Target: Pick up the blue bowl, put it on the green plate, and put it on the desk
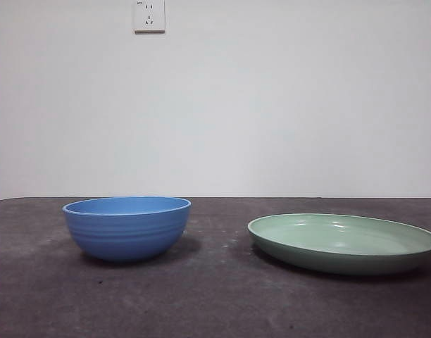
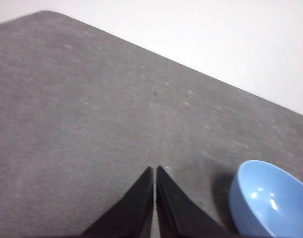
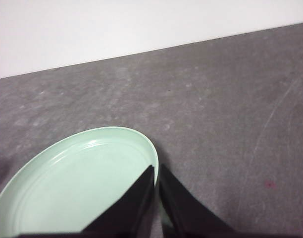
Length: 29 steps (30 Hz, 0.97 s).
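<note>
The blue bowl (image 1: pixel 127 227) stands upright on the desk (image 1: pixel 215 296) at the left of the front view. The green plate (image 1: pixel 342 241) lies flat on the desk to its right, apart from the bowl and empty. Neither arm shows in the front view. In the left wrist view my left gripper (image 2: pixel 155 170) is shut and empty above bare desk, with the blue bowl (image 2: pixel 270 201) off to one side. In the right wrist view my right gripper (image 3: pixel 156 168) is shut and empty, over the rim of the green plate (image 3: pixel 77 181).
A white wall stands behind the desk's far edge, with a white power socket (image 1: pixel 149 15) high on it. The desk (image 2: pixel 92 124) shows bare around the bowl and the plate.
</note>
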{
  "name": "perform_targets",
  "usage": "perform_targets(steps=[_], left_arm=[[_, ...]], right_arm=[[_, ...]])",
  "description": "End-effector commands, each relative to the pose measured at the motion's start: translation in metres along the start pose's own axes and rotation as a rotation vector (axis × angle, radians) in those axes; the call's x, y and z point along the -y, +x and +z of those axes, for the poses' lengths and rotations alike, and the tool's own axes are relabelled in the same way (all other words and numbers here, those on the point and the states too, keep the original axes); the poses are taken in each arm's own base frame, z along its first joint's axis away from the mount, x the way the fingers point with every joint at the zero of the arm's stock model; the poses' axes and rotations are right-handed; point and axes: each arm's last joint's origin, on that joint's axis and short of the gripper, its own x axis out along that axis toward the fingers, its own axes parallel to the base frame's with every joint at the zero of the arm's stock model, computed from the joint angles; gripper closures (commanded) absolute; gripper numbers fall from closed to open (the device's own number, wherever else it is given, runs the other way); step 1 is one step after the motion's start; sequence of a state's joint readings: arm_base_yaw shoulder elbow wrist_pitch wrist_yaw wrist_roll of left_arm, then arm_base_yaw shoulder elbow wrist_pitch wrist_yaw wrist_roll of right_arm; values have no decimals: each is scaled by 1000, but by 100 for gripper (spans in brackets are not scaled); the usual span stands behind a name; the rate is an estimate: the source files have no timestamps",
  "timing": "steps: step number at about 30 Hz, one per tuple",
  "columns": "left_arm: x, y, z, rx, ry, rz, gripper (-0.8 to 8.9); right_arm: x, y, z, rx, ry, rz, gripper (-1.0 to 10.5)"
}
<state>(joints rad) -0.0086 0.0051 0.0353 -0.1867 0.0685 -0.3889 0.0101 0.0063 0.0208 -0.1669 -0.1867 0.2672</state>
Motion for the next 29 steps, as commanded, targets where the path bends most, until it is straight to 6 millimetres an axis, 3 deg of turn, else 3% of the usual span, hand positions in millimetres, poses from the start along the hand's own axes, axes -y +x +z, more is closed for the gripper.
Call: perform_targets(steps=[1, 14, 21, 29], left_arm=[[5, -5, 9, -2, -28, -22, 805], [36, -28, 79, 34, 10, -81, 805], [54, -24, 113, -122, 124, -160, 805], [68, -6, 136, -374, 180, -291, 805]], right_arm=[[-4, -4, 13, 47, 34, 7, 938], [-31, -38, 87, 205, -12, 45, 938], [-42, -39, 122, 50, -79, 35, 938], [-52, -20, 152, -280, -122, 164, 938]])
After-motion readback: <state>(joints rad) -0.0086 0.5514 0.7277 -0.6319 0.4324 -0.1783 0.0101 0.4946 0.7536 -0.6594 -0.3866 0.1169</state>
